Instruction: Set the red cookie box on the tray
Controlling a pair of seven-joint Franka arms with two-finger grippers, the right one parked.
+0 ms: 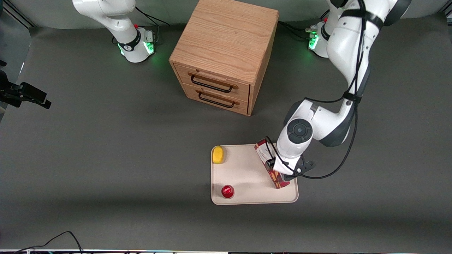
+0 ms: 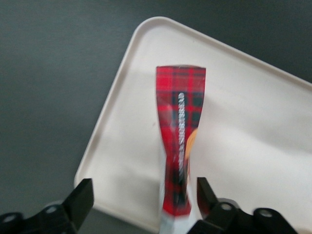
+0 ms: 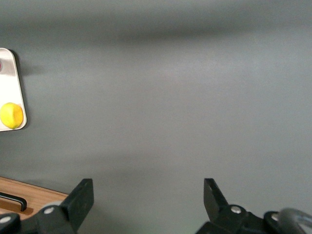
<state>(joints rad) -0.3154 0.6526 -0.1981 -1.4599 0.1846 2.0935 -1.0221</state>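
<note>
The red cookie box [image 1: 263, 149], a long narrow tartan-red carton with a white label at its end farther from the front camera, rests on the cream tray [image 1: 247, 176] along the tray's edge toward the working arm. My gripper [image 1: 281, 173] hovers over the box's nearer half. In the left wrist view the box [image 2: 179, 122] stretches away over the tray [image 2: 253, 122]. The gripper [image 2: 144, 197] is open. Its fingers stand wide apart on both sides of the box, with a broad gap at one finger and the other finger close to the carton.
A yellow lemon [image 1: 218, 154] and a small round red can [image 1: 227, 191] sit on the tray's side toward the parked arm. A wooden two-drawer cabinet [image 1: 226, 53] stands farther from the front camera. The right wrist view shows the lemon [image 3: 10, 115].
</note>
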